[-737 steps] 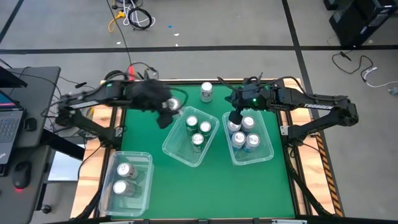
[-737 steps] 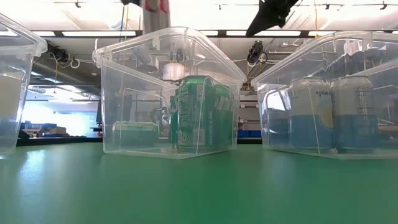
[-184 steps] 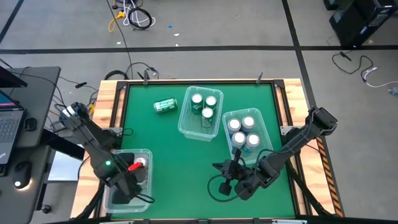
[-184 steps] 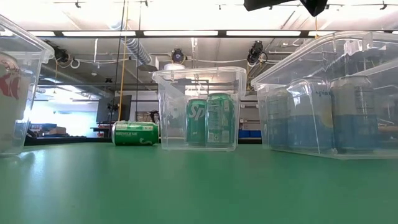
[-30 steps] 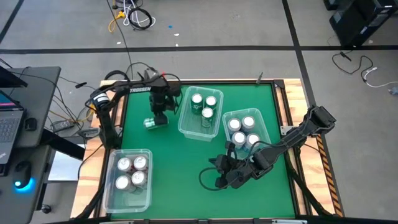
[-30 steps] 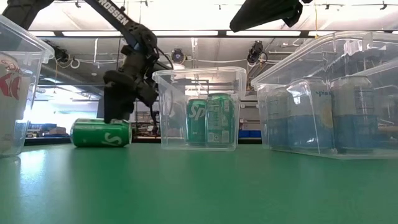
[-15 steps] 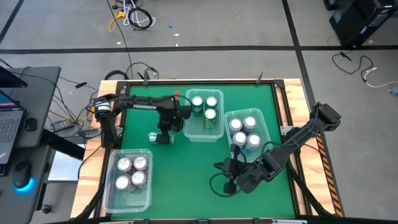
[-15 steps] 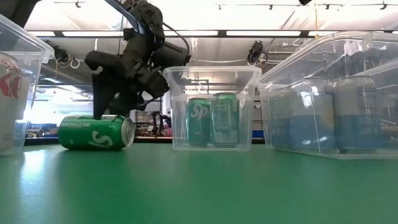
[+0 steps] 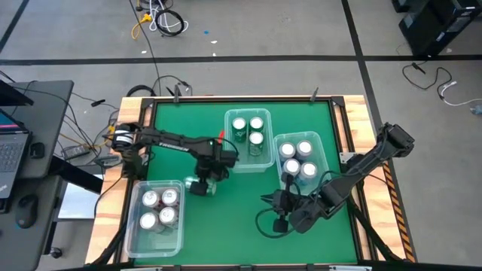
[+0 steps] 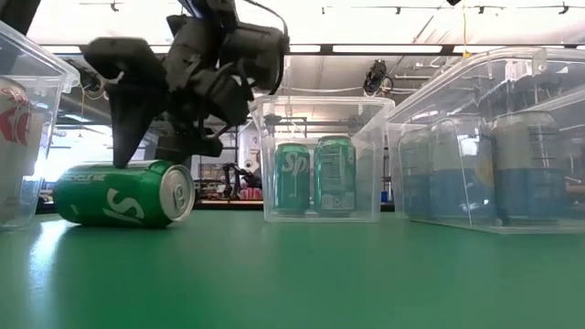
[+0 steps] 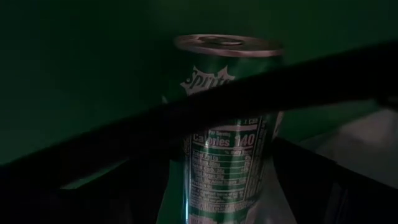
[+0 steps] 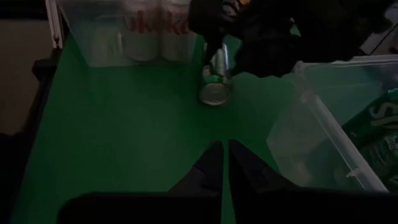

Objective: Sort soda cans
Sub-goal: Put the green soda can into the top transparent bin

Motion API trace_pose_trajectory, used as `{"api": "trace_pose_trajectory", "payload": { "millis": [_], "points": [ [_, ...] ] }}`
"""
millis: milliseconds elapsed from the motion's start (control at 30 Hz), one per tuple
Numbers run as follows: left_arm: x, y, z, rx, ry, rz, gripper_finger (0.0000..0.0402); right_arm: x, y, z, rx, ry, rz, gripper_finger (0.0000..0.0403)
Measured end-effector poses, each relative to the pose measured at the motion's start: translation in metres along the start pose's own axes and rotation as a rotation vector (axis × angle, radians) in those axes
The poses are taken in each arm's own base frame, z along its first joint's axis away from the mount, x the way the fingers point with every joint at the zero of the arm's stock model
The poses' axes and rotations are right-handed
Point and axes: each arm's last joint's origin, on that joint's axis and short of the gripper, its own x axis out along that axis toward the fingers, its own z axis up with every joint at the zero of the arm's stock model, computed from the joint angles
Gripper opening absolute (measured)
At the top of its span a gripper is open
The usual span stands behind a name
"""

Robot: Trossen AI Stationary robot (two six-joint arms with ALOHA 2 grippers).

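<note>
A green soda can lies on its side near the table's middle-left, silver top toward the right in the low view. My left gripper stands over it, part open around it; the left wrist view shows the can between the fingers. A middle bin holds three upright green cans. The right bin holds blue cans, and the near-left bin holds silver-white cans. My right gripper hovers shut near the near-right edge. My left gripper is about to pinch the lying green can by the side of its body, one finger on each side, fingers across the can. It comes from above, pointing down. The can stays level on its side with its underside at the table top.
Open green table lies between the near-left bin and my right arm. Wooden rails run along the table edges. A laptop and mouse sit on a desk to the left, with cables on the floor beyond.
My left gripper has moved toward the table's near edge, bringing the green can with it along the table, still lying on its side. The middle bin has shifted slightly and squared up.
</note>
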Motion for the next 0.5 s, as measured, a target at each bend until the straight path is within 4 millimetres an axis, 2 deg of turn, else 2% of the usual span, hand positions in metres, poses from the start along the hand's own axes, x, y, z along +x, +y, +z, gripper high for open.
{"api": "trace_pose_trajectory", "payload": {
  "millis": [233,500],
  "points": [
    [0.005,-0.022,0.018,0.056,-0.134,-0.035,0.028,-0.018,0.003,0.004,0.018,-0.025,0.042,0.0023],
    [0.008,-0.04,0.036,0.099,-0.277,-0.049,0.028,-0.028,0.007,0.003,0.048,-0.034,0.074,0.0033]
  ]
}}
